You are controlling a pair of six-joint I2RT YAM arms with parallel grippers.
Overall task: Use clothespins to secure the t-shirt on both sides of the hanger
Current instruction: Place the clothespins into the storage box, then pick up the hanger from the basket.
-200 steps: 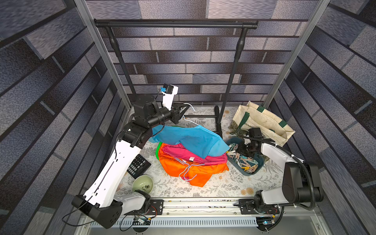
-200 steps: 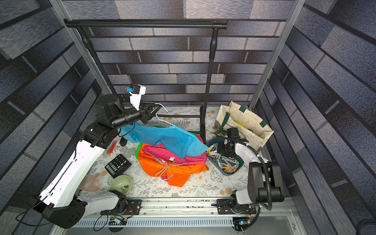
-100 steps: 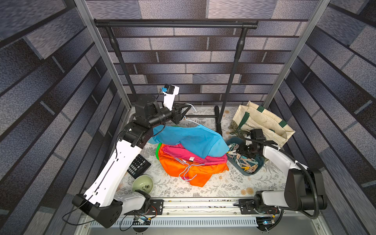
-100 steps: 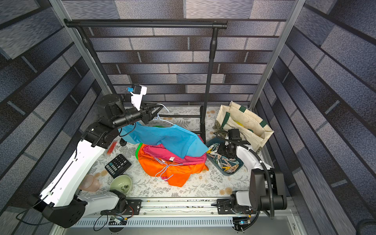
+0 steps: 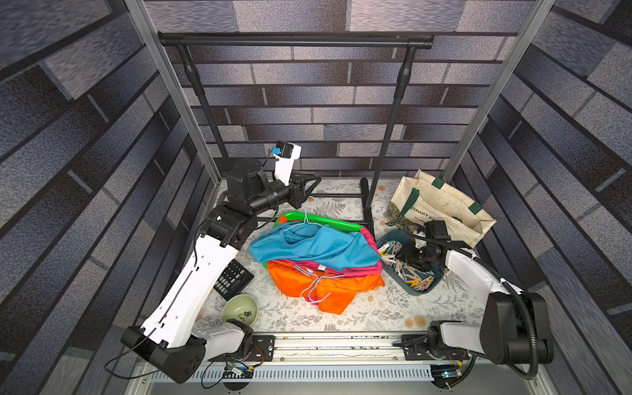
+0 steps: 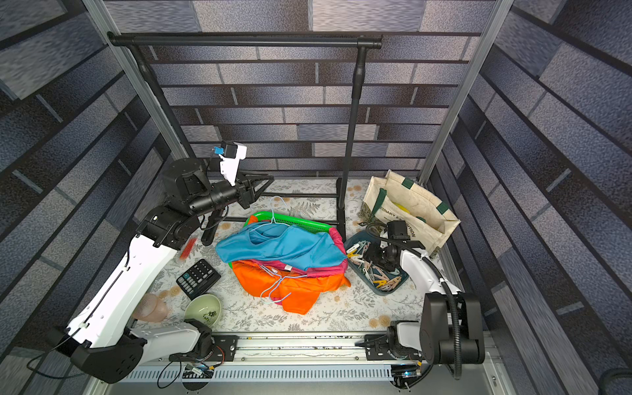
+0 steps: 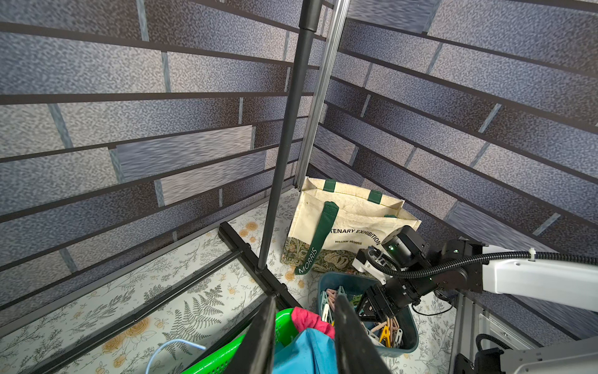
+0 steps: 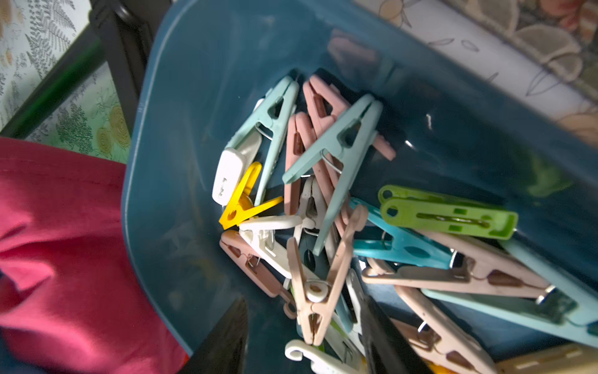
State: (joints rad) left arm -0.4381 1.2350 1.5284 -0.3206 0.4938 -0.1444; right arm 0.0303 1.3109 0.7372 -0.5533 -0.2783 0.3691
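Well, the blue t-shirt (image 5: pixel 321 248) slumps on its hanger (image 5: pixel 309 209) atop the laundry pile (image 5: pixel 307 284), with the left hand (image 7: pixel 304 298) spread and empty beside it. In the bin (image 8: pixel 181 129), the right hand (image 8: pixel 304 301) gapes around a peach clothespin (image 8: pixel 315 289) tangled with others; closing may drag up several.

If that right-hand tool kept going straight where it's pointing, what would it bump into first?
Most likely the peach clothespin atop the pile in the blue bin: it lies straight ahead of the open right tool. Depth is unclear, so a neighbouring pin might touch first.
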